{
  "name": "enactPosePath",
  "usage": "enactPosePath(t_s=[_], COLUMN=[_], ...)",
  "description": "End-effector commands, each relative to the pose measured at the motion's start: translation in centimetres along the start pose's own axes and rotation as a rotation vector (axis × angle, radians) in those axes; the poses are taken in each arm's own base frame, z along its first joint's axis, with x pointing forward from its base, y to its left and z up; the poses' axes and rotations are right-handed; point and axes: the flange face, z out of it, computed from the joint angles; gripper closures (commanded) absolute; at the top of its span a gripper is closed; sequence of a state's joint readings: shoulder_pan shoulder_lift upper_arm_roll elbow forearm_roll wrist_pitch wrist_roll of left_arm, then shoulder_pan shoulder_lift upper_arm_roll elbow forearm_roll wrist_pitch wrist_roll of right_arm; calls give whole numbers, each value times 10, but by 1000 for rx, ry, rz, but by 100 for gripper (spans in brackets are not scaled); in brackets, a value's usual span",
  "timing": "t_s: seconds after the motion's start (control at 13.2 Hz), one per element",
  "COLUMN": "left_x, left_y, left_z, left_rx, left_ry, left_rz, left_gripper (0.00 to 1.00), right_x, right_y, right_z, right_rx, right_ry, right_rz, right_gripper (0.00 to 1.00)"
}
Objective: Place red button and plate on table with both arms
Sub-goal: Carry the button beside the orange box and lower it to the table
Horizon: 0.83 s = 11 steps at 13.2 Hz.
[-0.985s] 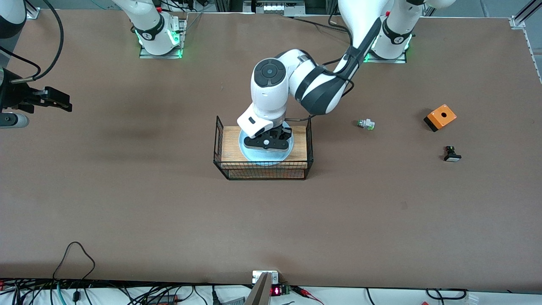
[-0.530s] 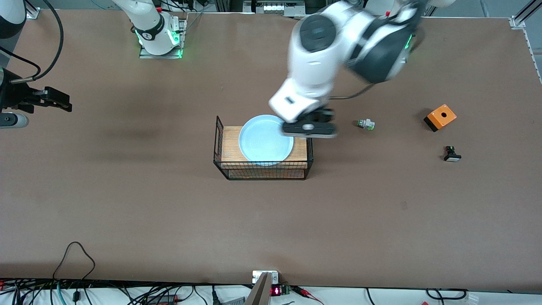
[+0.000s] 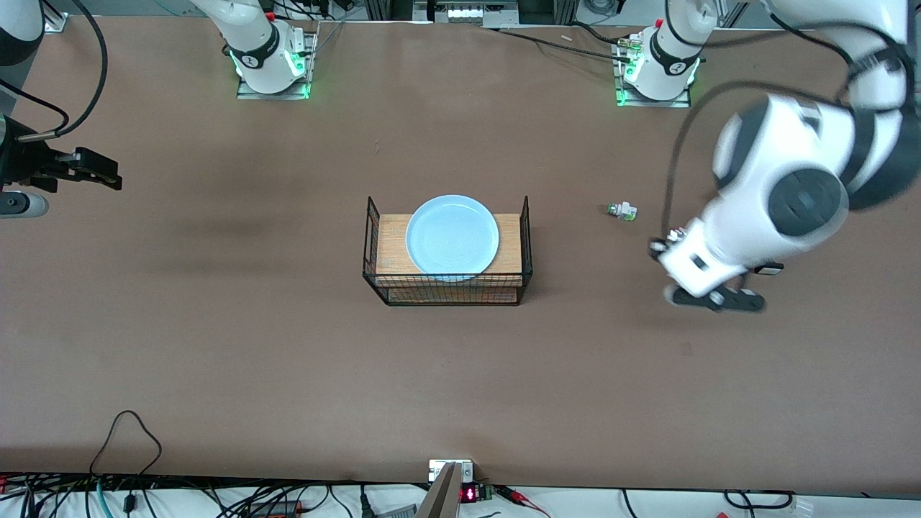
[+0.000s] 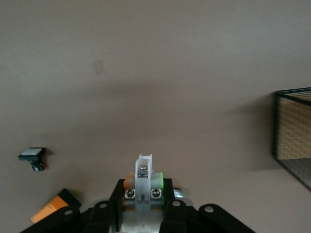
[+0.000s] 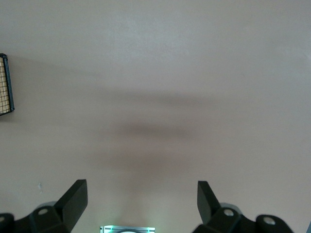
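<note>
Since the left gripper [image 3: 712, 301] has swung from the plate [image 3: 452, 235], still on the rack [image 3: 447, 288], to the rack's four o'clock, clamped on what looks like the red button [image 4: 144, 179], set-down seems next, while the right gripper [image 5: 141, 191] waits agape, empty.

Matte brown table [image 3: 288, 345]; wire rack [image 3: 447, 248] wood-topped; plate [image 3: 452, 235] perhaps glazed.
</note>
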<state>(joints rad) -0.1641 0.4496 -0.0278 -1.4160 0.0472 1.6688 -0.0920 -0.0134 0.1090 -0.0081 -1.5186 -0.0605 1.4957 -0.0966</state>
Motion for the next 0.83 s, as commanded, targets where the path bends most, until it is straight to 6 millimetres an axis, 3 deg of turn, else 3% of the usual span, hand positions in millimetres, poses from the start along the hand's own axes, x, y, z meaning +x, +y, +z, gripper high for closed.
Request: enactPosePath(t_s=[0.0,0.08,0.15,0.23,0.3,0.53,0.68,0.76], left_x=[-1,-1,-2,-5,-10,-28,-32,-32], left_y=[-48,-55,-75,-89,-89,-83,-80,-80], left_z=[73,101,137,166,188,237,250,252], left_rx=[-31,-30,-35,-42,-42,-42,-40,-41], left_ry=[-22,-20,-22,-7,15,68,102,99], left_rz=[67,78,76,81,89,114,119,119], left_gripper=[85,85,85,85,85,83,79,59], right_x=[10,14,14,15,15,15,16,14], right_y=[-18,-33,-41,-42,-44,-56,-76,-101], right_z=[9,13,12,13,13,12,10,8], right_rx=[41,34,34,40,56,169,216,209], right_ry=[-33,-42,-40,-43,-42,-47,-74,-82], right_rz=[-27,-54,-65,-67,-68,77,281,310], right_gripper=[0,0,0,0,0,0,0,0])
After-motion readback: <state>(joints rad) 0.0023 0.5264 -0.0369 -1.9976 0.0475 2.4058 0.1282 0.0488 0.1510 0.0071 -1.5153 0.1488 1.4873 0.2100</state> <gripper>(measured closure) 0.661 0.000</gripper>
